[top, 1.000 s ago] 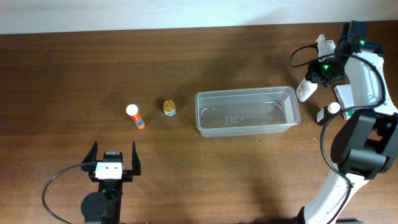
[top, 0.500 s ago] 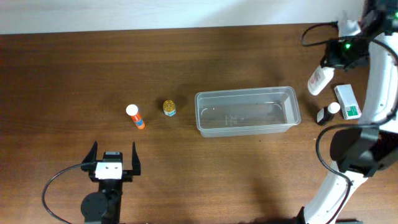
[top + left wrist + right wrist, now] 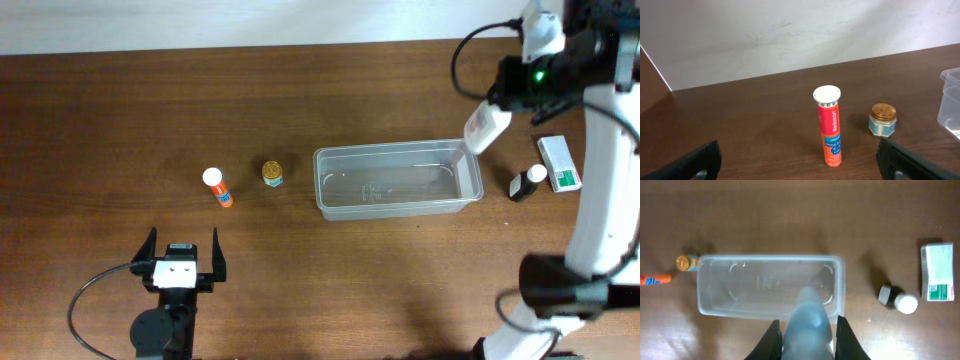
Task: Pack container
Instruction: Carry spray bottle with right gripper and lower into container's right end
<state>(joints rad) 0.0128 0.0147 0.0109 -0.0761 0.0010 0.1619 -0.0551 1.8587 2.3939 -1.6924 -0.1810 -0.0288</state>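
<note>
The clear plastic container (image 3: 395, 180) sits right of the table's middle, empty; it also shows in the right wrist view (image 3: 765, 285). My right gripper (image 3: 500, 100) is shut on a white bottle (image 3: 483, 128) and holds it in the air over the container's far right corner; in the right wrist view the bottle (image 3: 807, 325) sits between the fingers (image 3: 807, 337). My left gripper (image 3: 182, 258) is open and empty near the front left; its fingers frame the left wrist view (image 3: 800, 162). An orange tube (image 3: 217, 187) and a small gold-lidded jar (image 3: 272, 174) stand left of the container.
A small dark bottle with a white cap (image 3: 526, 182) and a green-and-white box (image 3: 559, 163) lie right of the container. The tube (image 3: 828, 125) and the jar (image 3: 883, 119) stand in front of the left gripper. A pale wall runs along the back edge.
My right gripper has lifted the white bottle and carried it left, from beside the box to above the container's right end. The left arm has not moved.
</note>
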